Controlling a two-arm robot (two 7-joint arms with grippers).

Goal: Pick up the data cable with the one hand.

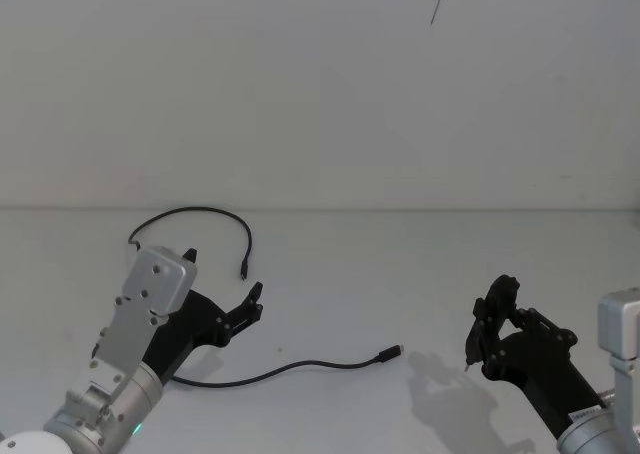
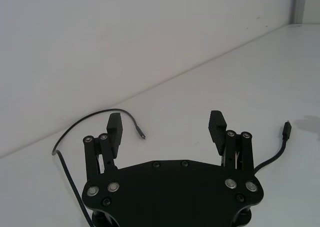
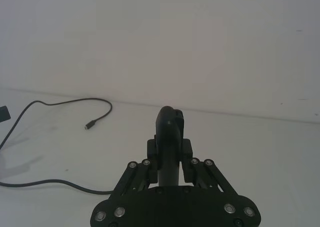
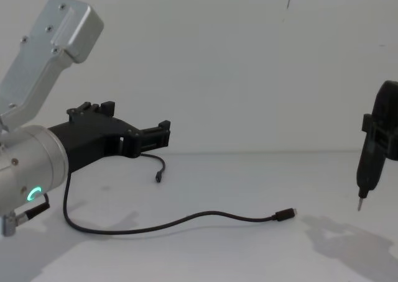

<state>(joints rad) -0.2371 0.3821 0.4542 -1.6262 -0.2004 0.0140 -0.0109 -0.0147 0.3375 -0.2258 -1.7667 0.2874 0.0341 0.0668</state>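
The task is judged to be at its beginning: the cable (image 1: 310, 364) is not yet taken and lies loose on the table (image 1: 360, 274). The left gripper (image 1: 225, 277) is seen at the 8 o'clock part of the head view. Its fingers (image 2: 116, 123) are spread wide and nothing is held between them. In the chest view it is held above the table, apart from the cable, and part of the cable passes below it.

The cable is laid in a long open curve. From the left gripper, one plug is found at 4 o'clock, well apart. The cord is then led back under the arm and around in an arc at 12 o'clock. The other plug ends just beside the open fingers, at about 1 o'clock.

The right gripper (image 1: 500, 309) is parked at the 4 o'clock part of the head view, at 3 o'clock from the nearer plug. It is closed around a pen-shaped tool (image 4: 373, 151), whose metal tip is pointed down.

What is left, by this judgement, is nearly all of the task. The left gripper must be lowered over a part of the cord, closed on it, and raised.

As for containers, the cable is kept in no box or tray and rests directly on the bare table.
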